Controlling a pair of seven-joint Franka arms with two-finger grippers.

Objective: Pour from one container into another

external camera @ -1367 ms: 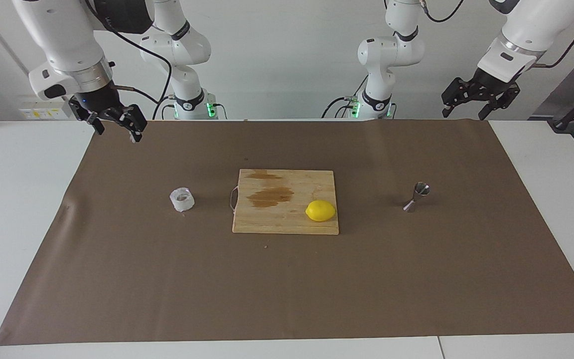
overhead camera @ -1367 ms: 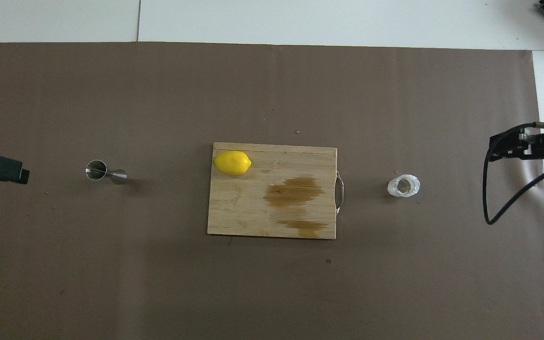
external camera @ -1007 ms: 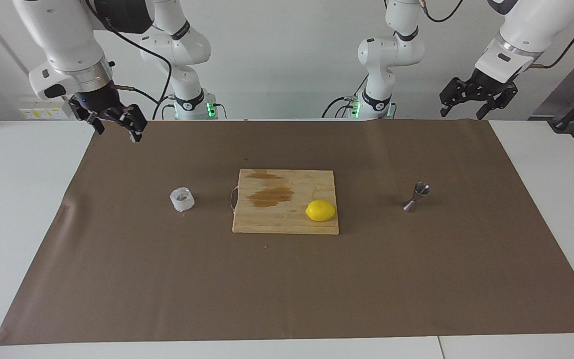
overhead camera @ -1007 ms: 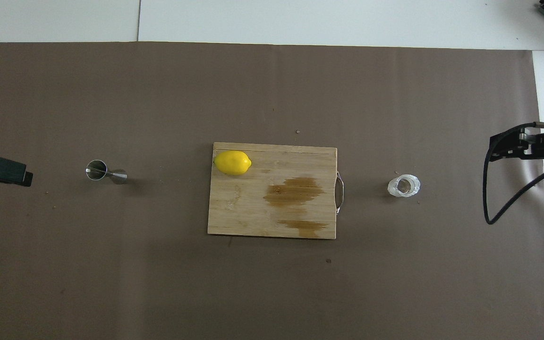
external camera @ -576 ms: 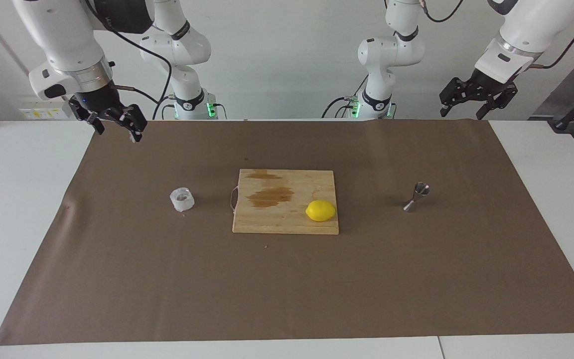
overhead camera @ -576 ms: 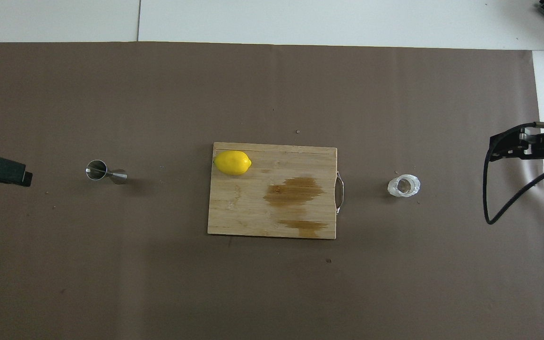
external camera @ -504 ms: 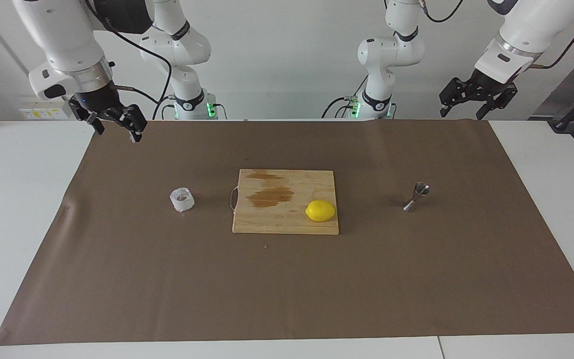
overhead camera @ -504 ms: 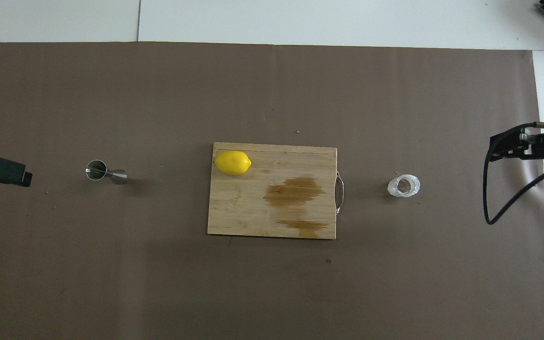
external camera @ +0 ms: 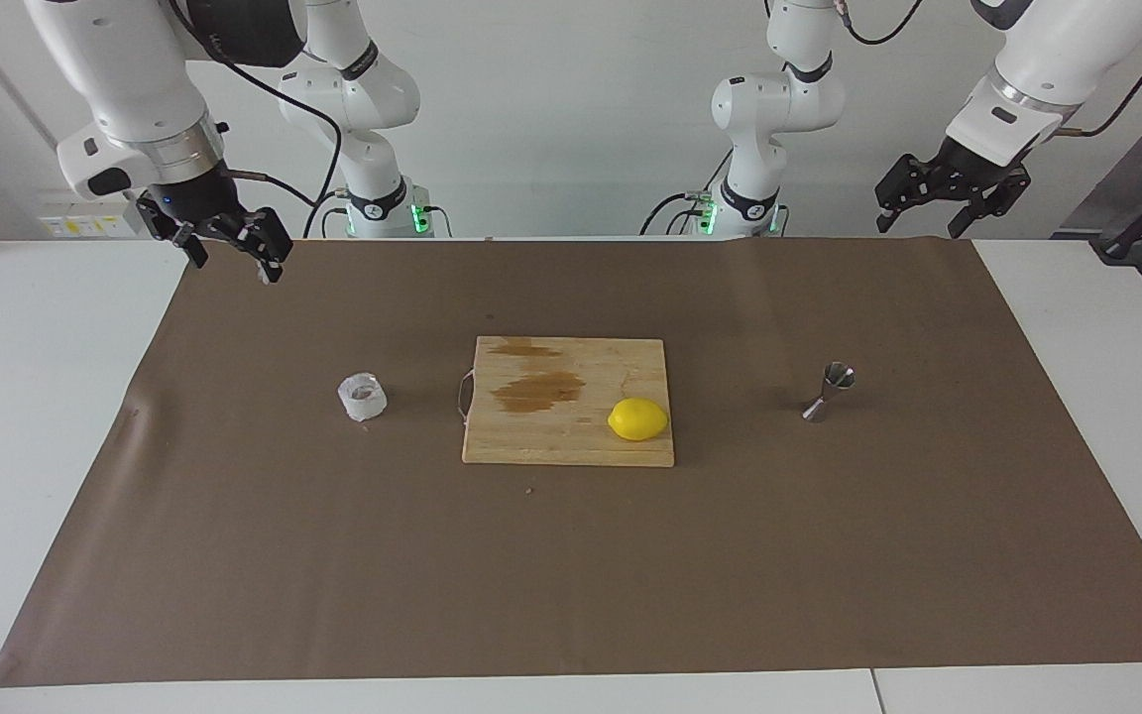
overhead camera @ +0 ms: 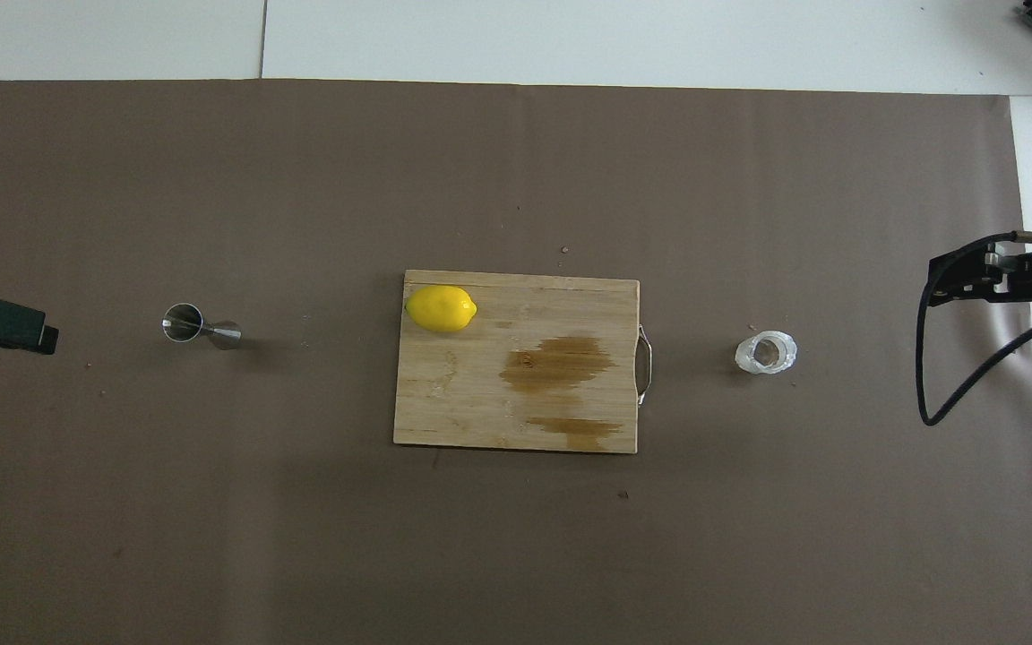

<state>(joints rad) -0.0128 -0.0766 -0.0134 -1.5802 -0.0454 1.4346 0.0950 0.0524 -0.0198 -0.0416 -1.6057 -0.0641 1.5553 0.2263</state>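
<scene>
The translucent whitish cup [external camera: 362, 396] stands upright on the brown mat toward the right arm's end; it also shows in the overhead view [overhead camera: 765, 352]. The steel hourglass jigger [external camera: 829, 393] stands upright on the mat toward the left arm's end, seen too from overhead [overhead camera: 198, 327]. My right gripper [external camera: 232, 266] hangs open and empty in the air over the mat's edge at its own end, well apart from the cup. My left gripper [external camera: 918, 228] hangs open and empty over the mat's edge at its own end, well apart from the jigger.
A wooden cutting board [external camera: 531, 436] with dark stains and a metal handle lies mid-mat between cup and jigger. A yellow lemon [external camera: 637, 418] lies on its corner toward the jigger. The brown mat [external camera: 571, 575] covers most of the white table.
The left gripper has held still. The right gripper, cup, jigger, lemon and board have not moved.
</scene>
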